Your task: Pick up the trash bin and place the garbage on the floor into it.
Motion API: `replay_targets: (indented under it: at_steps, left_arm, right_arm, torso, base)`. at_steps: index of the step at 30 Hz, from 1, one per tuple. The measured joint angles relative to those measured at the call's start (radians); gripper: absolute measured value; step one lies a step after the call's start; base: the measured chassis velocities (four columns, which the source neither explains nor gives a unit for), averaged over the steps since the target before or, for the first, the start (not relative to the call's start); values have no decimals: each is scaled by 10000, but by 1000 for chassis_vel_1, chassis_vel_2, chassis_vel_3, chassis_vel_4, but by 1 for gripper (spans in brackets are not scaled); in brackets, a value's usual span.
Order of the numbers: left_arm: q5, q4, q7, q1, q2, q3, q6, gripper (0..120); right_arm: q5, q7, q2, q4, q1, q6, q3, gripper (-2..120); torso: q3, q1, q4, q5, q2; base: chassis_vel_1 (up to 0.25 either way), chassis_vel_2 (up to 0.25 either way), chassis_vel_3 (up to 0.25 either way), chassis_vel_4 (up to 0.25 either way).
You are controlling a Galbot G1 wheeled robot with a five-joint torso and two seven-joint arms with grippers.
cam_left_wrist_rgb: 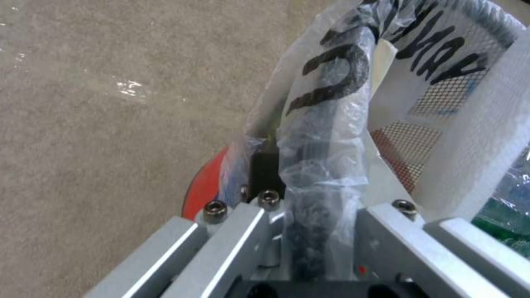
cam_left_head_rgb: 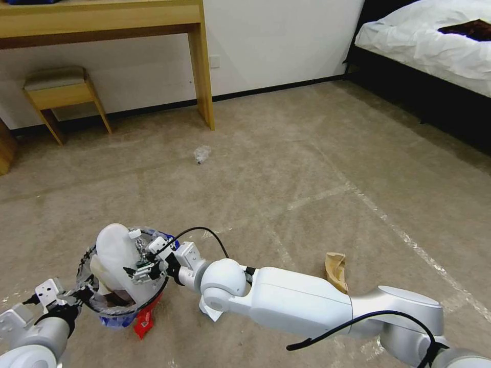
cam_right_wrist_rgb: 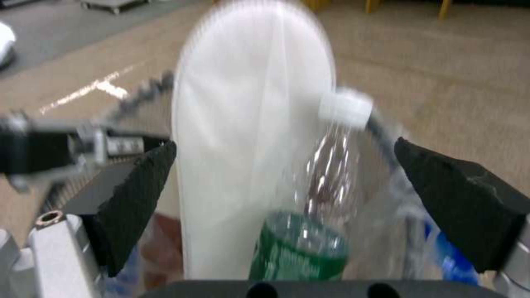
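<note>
Low on the left, the trash bin point(cam_left_head_rgb: 105, 306), a dark mesh basket lined with a clear bag, has its rim point(cam_left_wrist_rgb: 331, 103) clamped in my left gripper point(cam_left_head_rgb: 76, 294) point(cam_left_wrist_rgb: 317, 198), which is shut. A white slipper sole point(cam_left_head_rgb: 113, 250) point(cam_right_wrist_rgb: 243, 136) and a green-labelled clear bottle point(cam_left_head_rgb: 136, 244) point(cam_right_wrist_rgb: 309, 244) stand inside it. My right gripper point(cam_left_head_rgb: 146, 263) point(cam_right_wrist_rgb: 284, 149) hovers open over the bin, pads wide on either side of the bottle. Garbage on the floor: a clear plastic scrap point(cam_left_head_rgb: 202, 154), a brown cardboard scrap point(cam_left_head_rgb: 336, 271), a red wrapper point(cam_left_head_rgb: 144, 318) and white paper point(cam_left_head_rgb: 210, 309).
A wooden desk point(cam_left_head_rgb: 202, 66) and a small stool point(cam_left_head_rgb: 64, 92) stand against the far wall at the left. A bed point(cam_left_head_rgb: 434, 46) with white bedding fills the far right. Open carpet lies between them.
</note>
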Motion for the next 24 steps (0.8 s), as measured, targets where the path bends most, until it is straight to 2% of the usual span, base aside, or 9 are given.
replay_targets:
  at_steps: [16,24]
  left_arm:
    - [2,-89,5,77,-8,-40,0,1]
    - [-7,-83,7,77,14,-78,0,1]
  right_arm:
    - [141,71,140,210,12,-11,449,100]
    - [189,99,84,740,-80,-3,1122,100]
  torso:
    - [0,0,1,0,0]
    - [0,-1,1,0,0]
  base:
    - [0,0,0,0]
    - [0,0,0,0]
